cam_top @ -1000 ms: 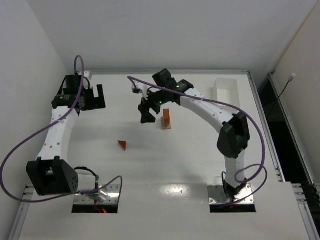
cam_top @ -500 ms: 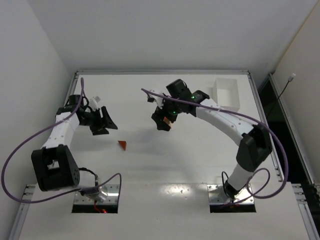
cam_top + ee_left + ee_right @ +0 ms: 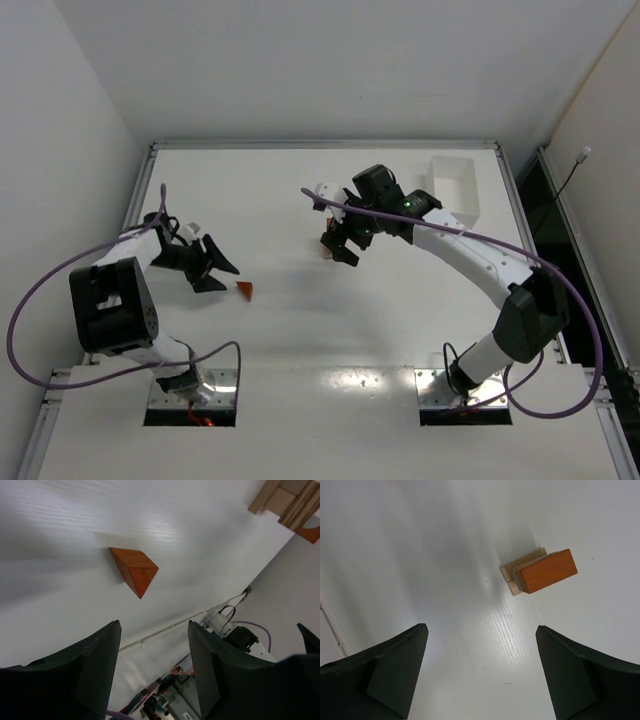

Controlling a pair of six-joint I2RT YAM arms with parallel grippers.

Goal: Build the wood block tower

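Observation:
A reddish-brown wedge (image 3: pixel 244 289) lies alone on the white table; in the left wrist view it (image 3: pixel 135 571) lies just ahead of the jaws. My left gripper (image 3: pixel 221 276) is open and empty, low and just left of the wedge, pointing at it (image 3: pixel 154 672). The tower (image 3: pixel 541 573) is a short stack of pale tan blocks with a reddish-brown block on top; it also shows in the left wrist view (image 3: pixel 283 500). My right gripper (image 3: pixel 339 248) hovers over the stack, open and empty (image 3: pixel 480 675), and hides most of it in the top view.
A white rectangular tray (image 3: pixel 452 186) stands at the back right. The table's raised rim (image 3: pixel 320 144) runs along the far edge. The left arm's purple cable (image 3: pixel 60 275) loops out over the left side.
My left arm has swung from the far left corner toward the near side, bringing its open gripper beside the wedge. My right gripper has shifted right, over the stack.

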